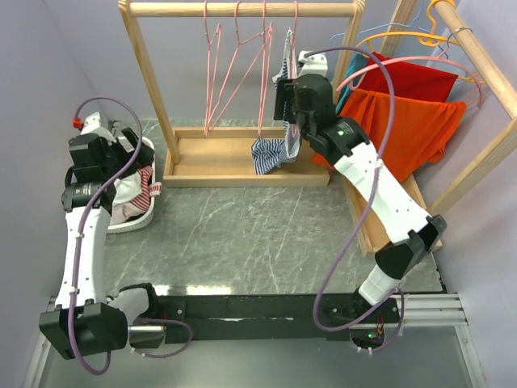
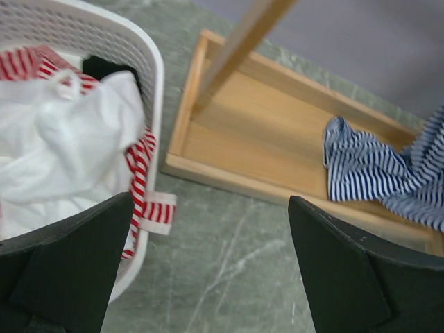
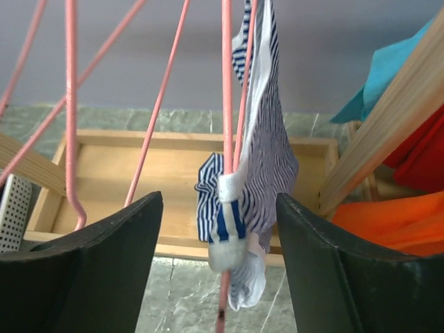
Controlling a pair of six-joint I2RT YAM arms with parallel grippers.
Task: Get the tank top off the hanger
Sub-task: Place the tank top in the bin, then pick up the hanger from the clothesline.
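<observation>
From above, a wooden rack [image 1: 242,9] stands at the back of the grey marbled surface [image 1: 242,234], with several pink wire hangers on its top bar. The blue-and-white striped tank top [image 1: 271,153] hangs from the rightmost hanger [image 1: 293,24], and its lower end lies bunched in the rack's base tray [image 1: 210,166]. The right end effector [image 1: 284,101] is raised beside the hanging fabric; this view does not show how its jaws stand. The left end effector [image 1: 133,152] hangs over a white basket [image 1: 129,222] of clothes at the left. A second rack on the right carries an orange garment [image 1: 412,121] and a red one [image 1: 412,81]. The left wrist view shows the left end effector [image 2: 208,208] released, its dark fingers wide apart with nothing between them. Below it are the basket [image 2: 149,62], holding white and red-striped cloth, and the base tray [image 2: 277,125], where the tank top [image 2: 374,173] trails in at the right. In the right wrist view the right end effector [image 3: 218,201] is also released, with its jaws spread. The hanger [image 3: 226,104] and the draped tank top [image 3: 267,152] reach in between the open fingers, touching neither finger. The base tray [image 3: 125,166] lies behind.
</observation>
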